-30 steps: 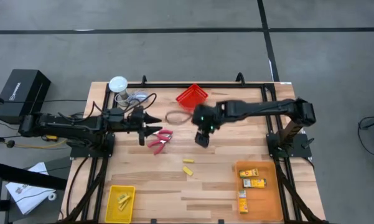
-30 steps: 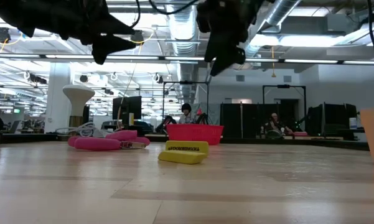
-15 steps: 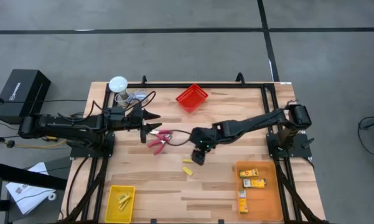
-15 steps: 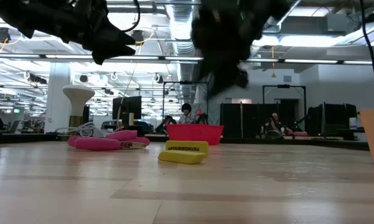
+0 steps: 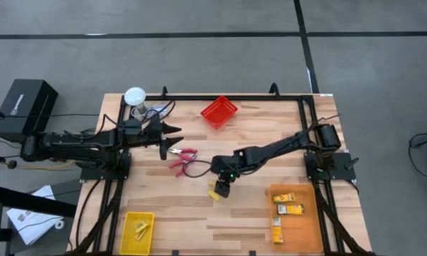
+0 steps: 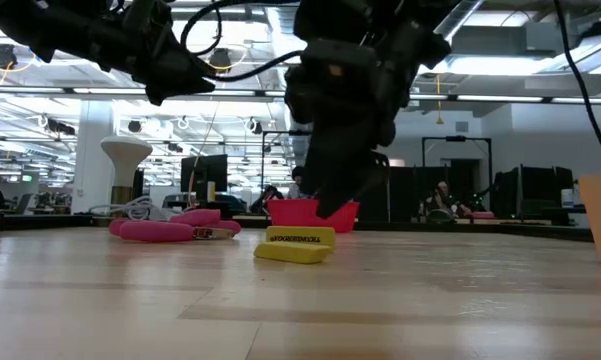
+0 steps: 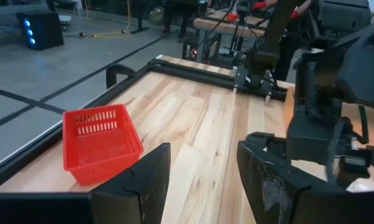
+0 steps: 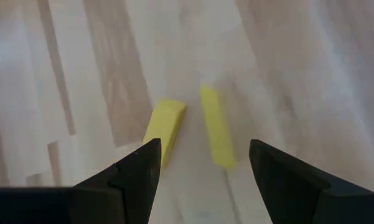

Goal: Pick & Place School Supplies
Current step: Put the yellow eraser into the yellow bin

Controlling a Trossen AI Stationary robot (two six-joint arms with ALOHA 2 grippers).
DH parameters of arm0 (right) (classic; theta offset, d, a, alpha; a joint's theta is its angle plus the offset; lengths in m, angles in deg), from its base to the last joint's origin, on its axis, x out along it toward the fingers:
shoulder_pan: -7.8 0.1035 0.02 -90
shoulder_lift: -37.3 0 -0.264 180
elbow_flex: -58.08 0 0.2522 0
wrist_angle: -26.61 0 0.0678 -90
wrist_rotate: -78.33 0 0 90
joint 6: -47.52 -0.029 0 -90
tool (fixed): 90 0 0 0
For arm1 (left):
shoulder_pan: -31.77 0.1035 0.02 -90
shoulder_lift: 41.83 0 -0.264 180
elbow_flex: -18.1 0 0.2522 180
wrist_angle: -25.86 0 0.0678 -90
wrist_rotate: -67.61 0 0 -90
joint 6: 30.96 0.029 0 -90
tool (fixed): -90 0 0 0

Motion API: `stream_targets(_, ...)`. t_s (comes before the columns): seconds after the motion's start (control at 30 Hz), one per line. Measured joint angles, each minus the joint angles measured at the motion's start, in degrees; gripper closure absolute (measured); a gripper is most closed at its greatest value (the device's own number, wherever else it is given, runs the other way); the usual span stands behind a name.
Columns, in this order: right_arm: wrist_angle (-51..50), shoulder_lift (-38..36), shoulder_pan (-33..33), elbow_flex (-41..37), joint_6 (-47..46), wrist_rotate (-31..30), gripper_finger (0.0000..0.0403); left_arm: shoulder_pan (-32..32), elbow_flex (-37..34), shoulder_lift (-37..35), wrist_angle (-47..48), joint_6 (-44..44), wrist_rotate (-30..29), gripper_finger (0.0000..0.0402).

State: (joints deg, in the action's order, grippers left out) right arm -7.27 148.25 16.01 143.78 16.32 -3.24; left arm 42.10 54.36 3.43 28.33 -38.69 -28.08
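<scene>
Right gripper [image 5: 221, 189], jaws released, hangs over two yellow erasers [image 8: 190, 127] at bench centre: straddle only one, the other lying just beside it.

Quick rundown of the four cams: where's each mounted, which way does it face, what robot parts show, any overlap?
High: overhead, straight down on the table; both arms, left gripper, right gripper.
Low: table height, level across the table into the room; both arms come in from above, yellow eraser in the middle.
Left wrist: past its own open fingers toward the red bin and the right arm.
Right wrist: down past its own open fingers at two yellow pieces.
Shared: high and left wrist both show the red bin.
</scene>
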Motion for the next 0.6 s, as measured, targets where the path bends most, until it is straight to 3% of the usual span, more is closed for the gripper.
stream_targets(0.6, 0.90, 0.00, -1.06, 0.01, 3.00, -1.17, 0.0168, 1.61, 0.00, 0.00, 2.66, 1.92, -0.03, 0.0221)
